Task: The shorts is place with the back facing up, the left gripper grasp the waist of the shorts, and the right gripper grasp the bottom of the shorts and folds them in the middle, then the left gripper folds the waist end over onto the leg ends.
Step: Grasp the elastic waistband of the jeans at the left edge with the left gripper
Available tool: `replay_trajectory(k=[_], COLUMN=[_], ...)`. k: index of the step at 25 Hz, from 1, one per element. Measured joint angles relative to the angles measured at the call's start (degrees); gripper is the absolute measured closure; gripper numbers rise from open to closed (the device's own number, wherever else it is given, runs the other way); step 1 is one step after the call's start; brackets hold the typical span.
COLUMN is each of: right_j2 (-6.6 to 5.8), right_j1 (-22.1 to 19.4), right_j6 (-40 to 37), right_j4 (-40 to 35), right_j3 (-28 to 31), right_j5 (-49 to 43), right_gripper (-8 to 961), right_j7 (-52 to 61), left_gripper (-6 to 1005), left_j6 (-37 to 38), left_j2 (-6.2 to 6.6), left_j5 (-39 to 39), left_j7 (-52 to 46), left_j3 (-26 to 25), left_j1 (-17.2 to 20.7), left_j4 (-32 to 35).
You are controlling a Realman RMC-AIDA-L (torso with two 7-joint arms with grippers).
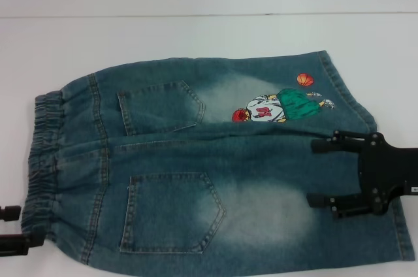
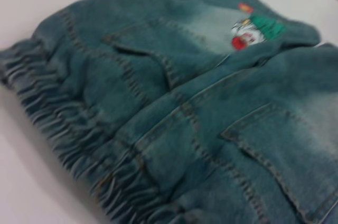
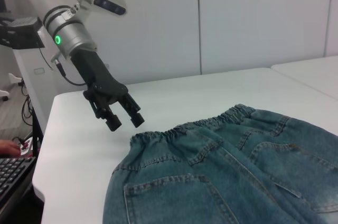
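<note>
Blue denim shorts lie flat on the white table, back up, with two pockets showing. The elastic waist is at the left and the leg ends at the right. A cartoon basketball print marks the far leg. My left gripper is open at the near corner of the waist; in the right wrist view this left gripper hangs a little above the table beside the waistband, holding nothing. My right gripper stands open above the near leg, holding nothing. The left wrist view shows the shorts and the white table around them.
The white table stretches beyond the shorts to its far edge. In the right wrist view the table's edge runs past the waist, with a keyboard and a person's hand below it.
</note>
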Motion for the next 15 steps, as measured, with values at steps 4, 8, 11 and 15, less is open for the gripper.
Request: replay_trajectory(k=[4, 8, 11, 15], right_j2=[-0.08, -0.1, -0.09, -0.09], right_j1=[0.6, 1.2, 1.7, 1.9], right_j6=[0.0, 0.3, 0.8, 1.4], right_j4=[0.0, 0.0, 0.0, 0.0], right_j3=[0.0, 0.0, -0.1, 0.0], right_j5=[0.0, 0.0, 0.0, 0.0], right_gripper=[7, 7, 7, 6], right_j7=[0.0, 0.3, 0.5, 0.7], left_gripper=[126, 126, 126, 126], left_j6=[-3.2, -5.6, -7.0, -7.9], left_j2=[-0.18, -0.34, -0.73, -1.08], left_j5=[1.4, 2.5, 3.9, 5.1], left_j7=[-1.9, -2.9, -3.3, -4.4], left_j3=[0.1, 0.6, 1.0, 3.0], left_j1=[-0.1, -0.6, -1.1, -1.5], left_j4=[0.4, -0.1, -0.3, -1.0])
